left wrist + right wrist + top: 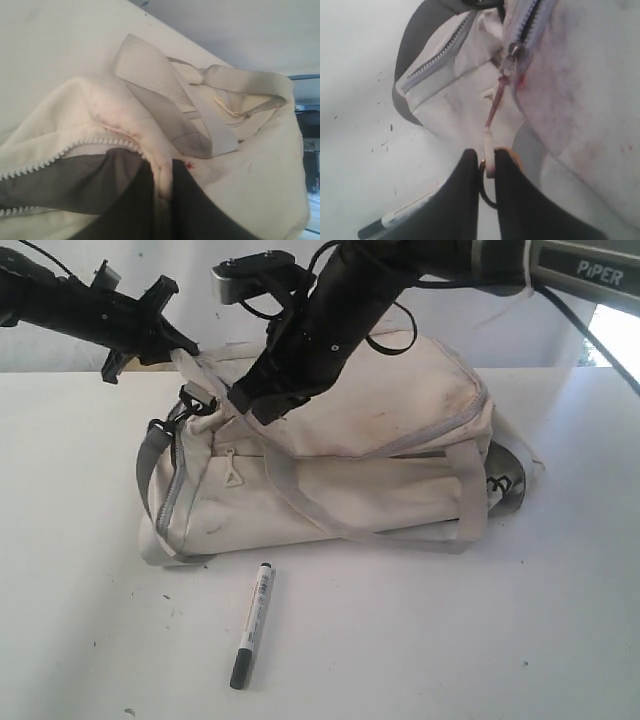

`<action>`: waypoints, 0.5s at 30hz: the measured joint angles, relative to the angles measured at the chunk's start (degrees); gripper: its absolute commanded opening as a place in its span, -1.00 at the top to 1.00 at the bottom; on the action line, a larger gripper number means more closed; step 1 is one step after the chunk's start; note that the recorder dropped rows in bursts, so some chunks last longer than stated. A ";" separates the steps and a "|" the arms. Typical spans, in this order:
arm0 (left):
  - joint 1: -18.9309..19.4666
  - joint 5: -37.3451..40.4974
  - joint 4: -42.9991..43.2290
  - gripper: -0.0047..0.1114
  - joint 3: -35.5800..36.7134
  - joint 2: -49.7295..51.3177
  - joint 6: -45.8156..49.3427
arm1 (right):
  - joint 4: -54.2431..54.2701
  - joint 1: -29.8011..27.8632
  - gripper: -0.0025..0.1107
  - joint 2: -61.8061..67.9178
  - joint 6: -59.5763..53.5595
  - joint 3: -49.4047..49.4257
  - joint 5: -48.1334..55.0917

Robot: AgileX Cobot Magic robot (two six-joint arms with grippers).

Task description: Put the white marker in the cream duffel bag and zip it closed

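In front of the cream duffel bag point(400, 430), apart from it on the white table point(500, 640), the white marker point(252, 623) lies flat, outside the bag. At the bag's end, the left gripper point(164, 200) is pinched tight on a fold of cream fabric beside the zipper teeth point(75, 147). On the bag's top, the right gripper point(487, 172) is clamped on the zipper pull cord point(492, 107), which runs taut from the slider.

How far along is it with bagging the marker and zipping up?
Nothing finished. In hand: the left gripper pinches the cream duffel bag at one end, the right gripper is shut on the zipper pull, zip partly open. Left: the white marker lies on the table; bagging and zipping remain.
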 measured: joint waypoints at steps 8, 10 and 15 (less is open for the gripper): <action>0.59 0.00 5.69 0.91 0.00 0.00 -0.94 | -7.31 0.00 0.96 -0.69 6.53 0.00 7.43; 0.59 0.26 6.10 0.91 0.00 0.00 -0.94 | -13.20 0.00 0.96 -0.69 11.27 0.00 7.66; 0.83 0.86 6.22 0.86 0.00 0.00 -0.94 | -19.44 0.00 0.96 -0.69 16.10 0.00 7.66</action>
